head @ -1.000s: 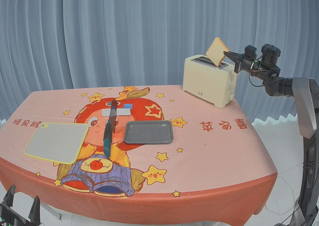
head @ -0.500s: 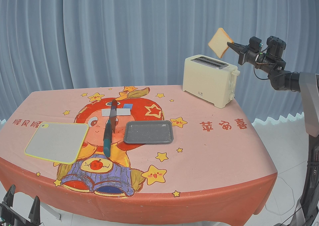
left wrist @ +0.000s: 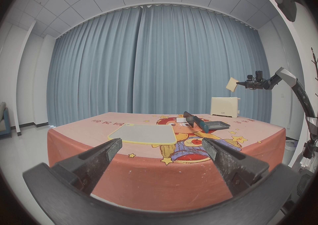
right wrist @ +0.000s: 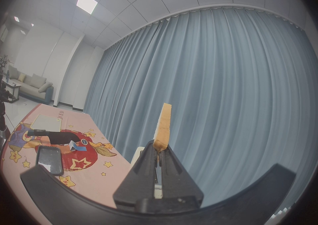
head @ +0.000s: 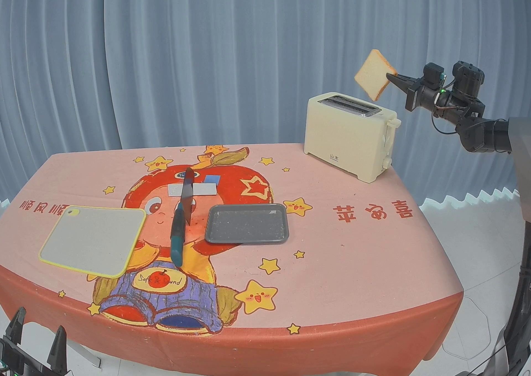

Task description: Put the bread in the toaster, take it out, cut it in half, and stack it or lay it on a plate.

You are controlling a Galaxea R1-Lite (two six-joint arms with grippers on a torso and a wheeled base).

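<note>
A slice of bread [head: 374,74] hangs in the air above the cream toaster [head: 348,135], clear of its slots, at the table's far right. My right gripper [head: 394,77] is shut on the slice's right corner; in the right wrist view the bread [right wrist: 163,126] stands edge-on between the closed fingers [right wrist: 149,156]. A dark grey tray-like plate [head: 247,223] lies mid-table, a knife with a teal handle [head: 178,231] to its left, and a yellow-rimmed cutting board [head: 92,239] farther left. My left gripper [left wrist: 161,151] is open, low before the table's front left edge, with nothing in it.
The table wears an orange cartoon cloth [head: 343,261]. A small white and blue card [head: 193,188] lies behind the knife. Blue curtains [head: 221,45] hang close behind the table. The cloth's right front area is bare.
My right gripper has lifted the bread up out of the toaster slot and a little to the right; it now hangs free above the toaster. The left arm has moved a little.
</note>
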